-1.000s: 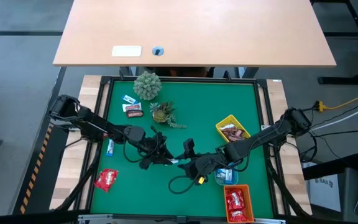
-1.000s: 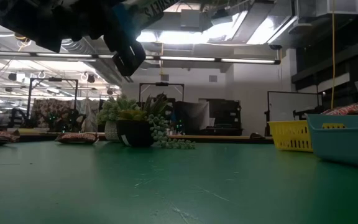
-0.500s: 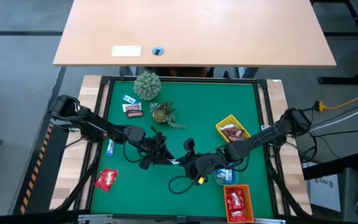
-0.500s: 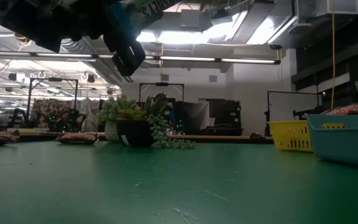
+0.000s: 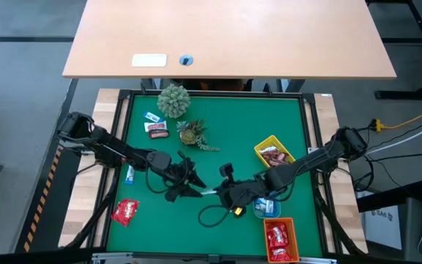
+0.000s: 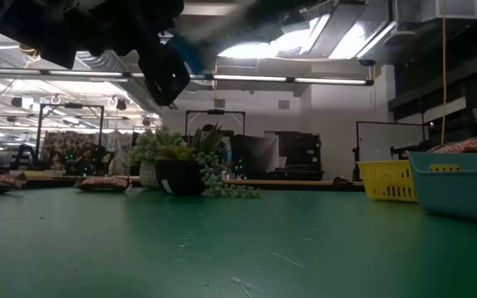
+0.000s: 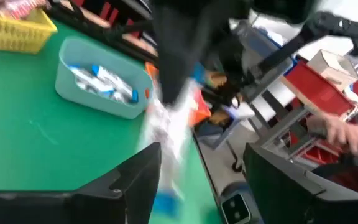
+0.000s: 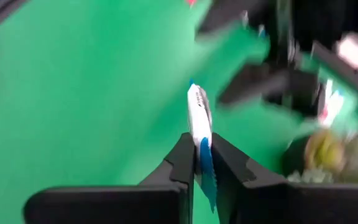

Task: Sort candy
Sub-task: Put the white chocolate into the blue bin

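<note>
While the two arms meet well above the middle of the green mat (image 5: 240,139), the right gripper (image 8: 199,163) is pinched tight on a blue-and-white candy (image 8: 199,121), the wrapper standing out past its fingertips. In the high view the same gripper (image 5: 221,192) sits just beside the left gripper (image 5: 193,185), with the pale wrapper (image 5: 209,191) bridging the small gap between them.

The left gripper (image 7: 201,180) has its jaws spread apart — the wrapper (image 7: 169,127) shows blurred ahead of them, and whether they touch it cannot be told.

Just behind the right gripper, by its wrist, sits a blue tray (image 5: 267,208) with more blue-and-white sweets; the left wrist view shows that tray (image 7: 98,93) and its contents clearly. Beyond it on the same side are an orange tray (image 5: 290,229) holding red packets (image 5: 278,238), and a yellow tray (image 5: 264,146) holding dark bars (image 5: 273,155).

Out to the left gripper's side, a red packet (image 5: 125,212) lies loose near the mat's edge, and a blue-and-white piece (image 5: 130,174) lies under the left arm. Farther off, past two small plants (image 5: 174,100), a maroon bar (image 5: 157,130) and another blue-and-white piece (image 5: 152,117) lie close together — well apart from both grippers.
</note>
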You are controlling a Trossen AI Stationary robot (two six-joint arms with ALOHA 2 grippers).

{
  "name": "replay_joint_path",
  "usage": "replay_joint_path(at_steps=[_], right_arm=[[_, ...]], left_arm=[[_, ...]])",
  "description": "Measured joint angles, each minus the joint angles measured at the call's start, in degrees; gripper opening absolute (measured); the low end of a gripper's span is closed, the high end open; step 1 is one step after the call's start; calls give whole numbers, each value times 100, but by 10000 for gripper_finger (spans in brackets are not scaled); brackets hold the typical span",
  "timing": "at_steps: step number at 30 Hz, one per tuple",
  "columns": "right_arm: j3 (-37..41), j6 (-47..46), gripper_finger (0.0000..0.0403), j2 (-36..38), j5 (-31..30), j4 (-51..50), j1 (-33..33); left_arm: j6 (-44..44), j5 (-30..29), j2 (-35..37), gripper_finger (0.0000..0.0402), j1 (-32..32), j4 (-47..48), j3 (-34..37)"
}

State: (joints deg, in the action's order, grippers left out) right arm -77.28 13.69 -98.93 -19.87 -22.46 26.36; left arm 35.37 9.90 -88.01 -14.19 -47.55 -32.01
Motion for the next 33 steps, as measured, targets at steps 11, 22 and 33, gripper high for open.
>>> replay_joint_path(at_steps=[11,22,33], right_arm=[[-9,-2646,34,536,1174,-2783,65],[-4,-4039,34,660,2741,-4666,494],[-4,-4321,39,607,2336,-4696,550]], left_arm=[[-3,16,0,228,-230,810,-2],[53,270,0,224,-580,1114,0],[744,1280,0,206,-1067,1700,2]])
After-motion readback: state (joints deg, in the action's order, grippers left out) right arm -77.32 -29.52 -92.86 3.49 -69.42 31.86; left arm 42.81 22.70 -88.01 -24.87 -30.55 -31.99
